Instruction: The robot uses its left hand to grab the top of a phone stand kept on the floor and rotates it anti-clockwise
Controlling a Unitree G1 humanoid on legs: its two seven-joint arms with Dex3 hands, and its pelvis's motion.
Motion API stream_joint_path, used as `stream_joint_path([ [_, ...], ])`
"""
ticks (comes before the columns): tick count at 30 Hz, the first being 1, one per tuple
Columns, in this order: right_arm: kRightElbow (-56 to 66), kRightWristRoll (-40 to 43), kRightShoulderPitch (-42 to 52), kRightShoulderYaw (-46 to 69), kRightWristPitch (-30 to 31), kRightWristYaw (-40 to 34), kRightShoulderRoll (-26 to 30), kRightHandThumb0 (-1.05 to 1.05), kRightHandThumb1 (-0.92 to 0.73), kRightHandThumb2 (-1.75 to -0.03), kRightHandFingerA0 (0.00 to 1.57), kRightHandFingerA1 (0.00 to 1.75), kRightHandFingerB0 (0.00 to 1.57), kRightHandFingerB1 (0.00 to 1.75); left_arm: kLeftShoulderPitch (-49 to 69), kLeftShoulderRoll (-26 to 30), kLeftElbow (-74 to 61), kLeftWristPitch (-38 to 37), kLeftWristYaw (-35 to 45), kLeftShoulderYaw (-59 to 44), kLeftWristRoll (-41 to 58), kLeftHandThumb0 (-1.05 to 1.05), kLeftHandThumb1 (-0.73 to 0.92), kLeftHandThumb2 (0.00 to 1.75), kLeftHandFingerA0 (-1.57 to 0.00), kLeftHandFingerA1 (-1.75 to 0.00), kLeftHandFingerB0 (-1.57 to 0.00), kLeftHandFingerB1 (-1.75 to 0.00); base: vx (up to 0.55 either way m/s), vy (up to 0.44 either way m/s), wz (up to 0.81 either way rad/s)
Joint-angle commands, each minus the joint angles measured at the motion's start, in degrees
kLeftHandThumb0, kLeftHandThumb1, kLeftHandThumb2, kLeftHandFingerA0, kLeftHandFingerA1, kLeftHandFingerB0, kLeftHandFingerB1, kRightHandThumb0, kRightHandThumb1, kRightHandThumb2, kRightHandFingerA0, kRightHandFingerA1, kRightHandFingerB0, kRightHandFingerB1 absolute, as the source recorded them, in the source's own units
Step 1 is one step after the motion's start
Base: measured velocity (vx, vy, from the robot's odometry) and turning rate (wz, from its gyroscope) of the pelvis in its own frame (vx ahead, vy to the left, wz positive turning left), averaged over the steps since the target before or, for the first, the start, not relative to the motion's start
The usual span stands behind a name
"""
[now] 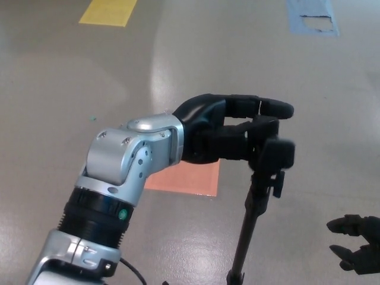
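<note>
On the grey floor [59,77], left robot hand [237,127] is open around the phone stand [261,190] top

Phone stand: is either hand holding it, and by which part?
Neither; the left hand is open around the phone stand at its top clamp head. The right hand holds nothing, fingers apart.

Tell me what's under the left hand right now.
The left hand is open around the phone stand at its top clamp. Below it the stand's pole runs down to the grey floor, beside an orange floor patch. The stand's base is out of frame.
</note>
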State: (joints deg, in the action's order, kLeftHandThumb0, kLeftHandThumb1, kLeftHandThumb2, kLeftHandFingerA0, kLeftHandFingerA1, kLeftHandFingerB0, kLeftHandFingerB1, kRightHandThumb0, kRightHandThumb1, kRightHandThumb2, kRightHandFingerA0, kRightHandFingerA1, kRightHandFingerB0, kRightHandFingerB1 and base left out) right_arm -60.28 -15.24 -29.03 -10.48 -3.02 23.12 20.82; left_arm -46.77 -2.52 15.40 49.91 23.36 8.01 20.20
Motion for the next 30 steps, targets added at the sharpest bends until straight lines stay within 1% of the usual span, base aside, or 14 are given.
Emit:
stream_joint_path([
  [1,-0.1,0.4,0.4,0.3,-1.0,1.1,1.5,-0.60,-0.68,-0.90,0.49,0.54,0.07,0.34,0.9,3.4,-2.8,-0.6,6.7,2.4,0.7,-0.84,0.52,0.87,0.00,-0.08,0.00,-0.02,0.00,0.000,0.00],
  [2,0.1,0.4,0.4,0.3,-0.4,0.9,1.4,-0.60,-0.68,-0.90,0.49,0.54,0.07,0.34,1.1,3.8,-3.4,-1.0,7.3,2.7,0.6,-0.84,0.52,0.87,0.00,-0.08,0.00,-0.02,0.00,0.000,0.00],
  [3,0.3,0.4,0.4,0.3,0.1,0.9,1.3,-0.53,-0.82,-0.64,0.55,0.41,0.10,0.27,1.3,4.0,-3.7,-1.6,7.7,2.9,0.6,-0.80,0.62,0.59,0.00,-0.09,0.00,0.00,0.00,0.000,0.00],
  [4,0.5,0.5,0.4,0.4,0.3,0.9,1.3,-0.53,-0.82,-0.64,0.55,0.41,0.10,0.27,1.4,4.2,-3.8,-1.9,8.0,3.1,0.6,-0.80,0.62,0.59,0.00,-0.09,0.00,0.00,0.00,0.000,0.00],
  [5,0.6,0.4,0.3,0.3,0.7,0.9,1.3,-0.53,-0.82,-0.64,0.55,0.41,0.10,0.26,1.6,4.4,-4.1,-2.7,8.6,3.3,0.5,-0.87,0.53,0.89,0.00,-0.08,0.00,-0.01,0.00,0.000,0.00],
  [12,0.6,0.2,0.2,0.1,0.6,1.4,1.5,-0.53,-0.81,-0.66,0.54,0.41,0.12,0.23,2.4,5.4,-4.3,-5.4,11.1,3.9,0.1,-0.89,0.54,0.90,0.00,-0.07,0.00,-0.01,0.00,0.000,0.00],
  [14,0.5,0.4,0.3,0.3,0.0,1.5,1.5,-0.54,-0.82,-0.64,0.55,0.42,0.10,0.27,2.4,5.4,-3.8,-5.7,11.3,3.8,-0.1,-0.89,0.53,0.90,0.00,-0.07,0.00,0.00,0.00,0.000,0.00],
  [15,0.6,0.5,0.5,0.3,-0.5,1.6,1.6,-0.60,-0.68,-0.92,0.49,0.55,0.06,0.33,2.5,5.5,-3.5,-5.8,11.4,3.7,0.0,-0.88,0.53,0.89,0.00,-0.07,0.00,-0.01,0.00,0.000,0.00],
  [23,0.5,0.0,0.1,0.0,0.5,0.8,1.2,-0.62,-0.69,-0.88,0.49,0.52,0.08,0.35,4.0,6.6,-3.0,-8.0,11.7,2.6,-0.6,-0.86,0.52,0.90,0.00,-0.09,0.00,-0.02,0.00,0.000,0.00],
  [24,0.6,0.1,0.0,0.1,0.7,1.0,1.2,-0.52,-0.82,-0.64,0.55,0.40,0.10,0.27,4.4,6.9,-2.6,-8.4,11.7,2.1,-0.5,-0.85,0.50,0.84,0.00,-0.08,0.00,0.00,0.00,0.000,0.00],
  [25,0.7,0.2,-0.1,0.1,0.8,1.1,1.2,-0.52,-0.82,-0.64,0.55,0.40,0.10,0.27,4.6,7.1,-2.2,-8.8,11.8,1.7,-0.5,-0.85,0.50,0.84,0.00,-0.08,0.00,0.00,0.00,0.000,0.00],
  [26,0.7,0.3,-0.2,0.2,1.0,1.1,1.2,-0.59,-0.68,-0.91,0.47,0.53,0.06,0.33,4.8,7.3,-2.0,-9.1,11.8,1.4,-0.5,-0.85,0.50,0.84,0.00,-0.07,0.00,0.00,0.00,0.000,0.00],
  [28,0.5,0.4,-0.3,0.3,1.1,1.3,1.2,-0.61,-0.68,-0.89,0.49,0.53,0.07,0.34,5.2,8.0,-1.6,-9.3,11.5,0.6,-0.8,-0.85,0.49,0.82,0.00,-0.07,0.00,0.00,0.00,0.000,0.00],
  [30,0.6,0.5,-0.3,0.4,1.2,1.3,1.1,-0.62,-0.68,-0.89,0.49,0.53,0.07,0.34,5.2,9.0,-0.1,-9.9,11.6,-0.5,-0.8,-0.80,0.60,0.58,0.00,-0.06,0.00,0.00,0.00,0.000,0.00],
])
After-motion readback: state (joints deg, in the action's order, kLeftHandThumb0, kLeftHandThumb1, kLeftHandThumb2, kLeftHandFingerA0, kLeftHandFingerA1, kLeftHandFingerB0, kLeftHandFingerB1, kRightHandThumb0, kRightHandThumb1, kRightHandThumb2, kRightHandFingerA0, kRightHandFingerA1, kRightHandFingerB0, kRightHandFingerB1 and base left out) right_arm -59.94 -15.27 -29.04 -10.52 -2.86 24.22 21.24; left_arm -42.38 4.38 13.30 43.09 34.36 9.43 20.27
